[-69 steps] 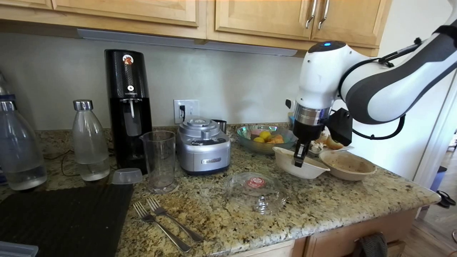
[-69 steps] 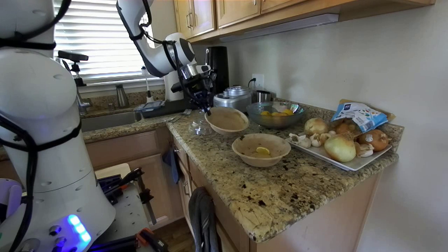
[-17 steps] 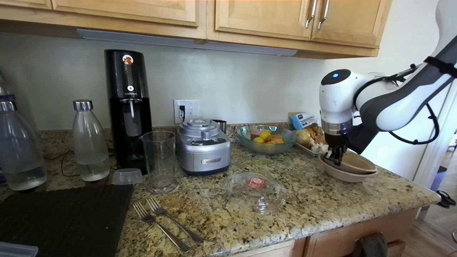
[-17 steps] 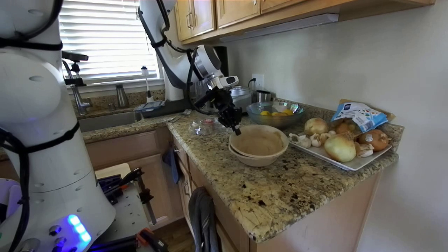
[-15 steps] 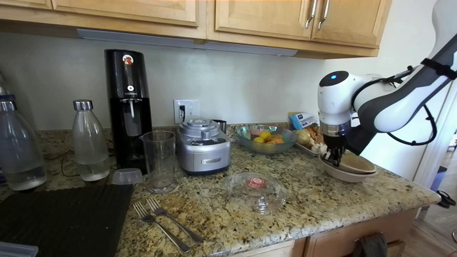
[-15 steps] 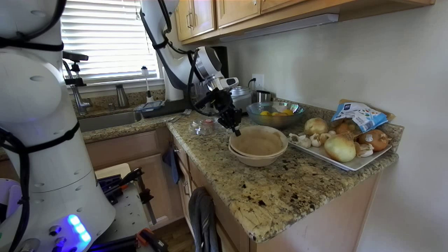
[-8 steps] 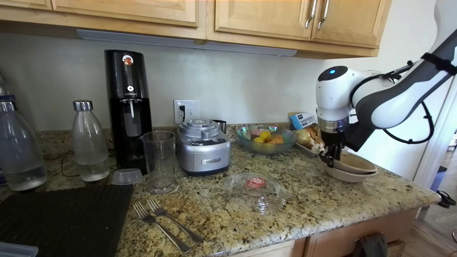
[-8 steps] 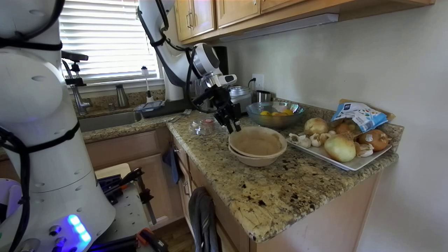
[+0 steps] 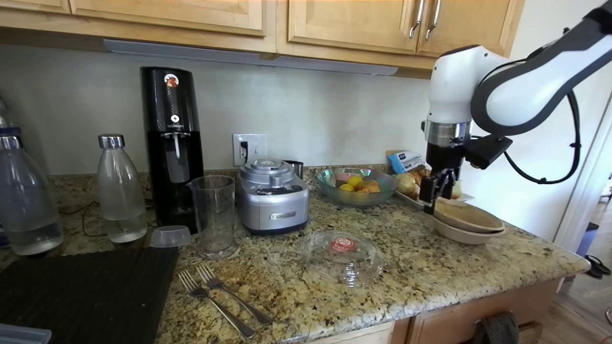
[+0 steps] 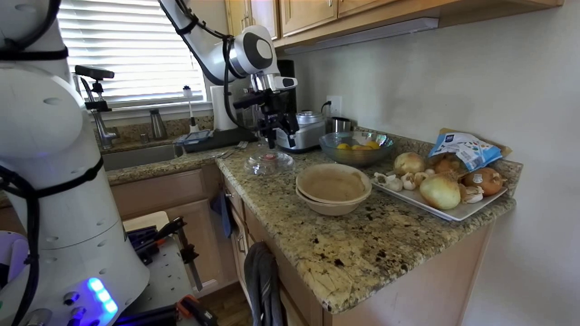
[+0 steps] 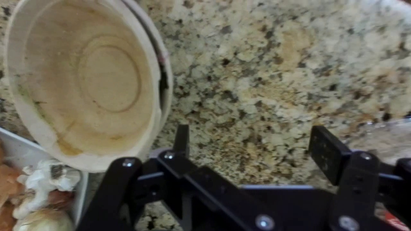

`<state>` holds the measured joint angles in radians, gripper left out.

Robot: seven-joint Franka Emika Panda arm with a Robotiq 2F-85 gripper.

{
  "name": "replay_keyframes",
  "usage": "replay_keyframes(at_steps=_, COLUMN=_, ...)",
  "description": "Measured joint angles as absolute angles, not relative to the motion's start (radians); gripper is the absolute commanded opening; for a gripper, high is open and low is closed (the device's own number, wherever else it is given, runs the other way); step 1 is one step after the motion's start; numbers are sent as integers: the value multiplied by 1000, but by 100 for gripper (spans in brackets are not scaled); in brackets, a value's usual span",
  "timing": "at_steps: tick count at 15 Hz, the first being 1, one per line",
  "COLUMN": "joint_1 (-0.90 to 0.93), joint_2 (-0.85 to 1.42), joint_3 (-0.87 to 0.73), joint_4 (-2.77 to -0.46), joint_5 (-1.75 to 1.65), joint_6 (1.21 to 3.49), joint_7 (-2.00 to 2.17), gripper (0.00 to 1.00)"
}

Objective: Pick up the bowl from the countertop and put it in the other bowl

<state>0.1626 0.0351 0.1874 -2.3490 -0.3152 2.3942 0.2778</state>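
The cream bowl [image 10: 333, 181] sits inside the other bowl [image 10: 333, 209], a little tilted, with a dark gap between their rims on one side. Both exterior views show this nesting; in the wrist view the bowl [image 11: 106, 80] covers nearly all of the other bowl [image 11: 169, 86] except a strip of rim. My gripper [image 10: 282, 141] hangs above the countertop, off to the side of the two bowls and touching neither. Its fingers stand wide apart in the wrist view, and only granite shows between the pads [image 11: 327, 154]. The inside of the other bowl is hidden.
A white tray [image 10: 453, 215] with onions and garlic lies close beside the bowls. Behind is the glass fruit bowl [image 10: 358, 156]. A clear glass dish [image 9: 342, 258] rests on the counter near the food processor [image 9: 272, 200]. The counter edge [image 9: 430, 310] runs along the front.
Over the last seconds the bowl went from beside the other bowl into it. My gripper has since opened, let go of the rim, and moved up and away; the bowls have stayed put.
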Motion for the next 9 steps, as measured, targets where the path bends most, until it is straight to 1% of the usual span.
replay_keyframes(at_steps=5, joint_1=185, joint_2=-31, joint_3=214, joint_4=-2355, joint_5=59, joint_6=2331, joint_7=-21, gripper=100)
replay_keyframes(at_steps=9, joint_1=188, joint_2=-95, joint_3=215, joint_4=-2355, joint_5=132, joint_6=2246, joint_7=-72, gripper=100)
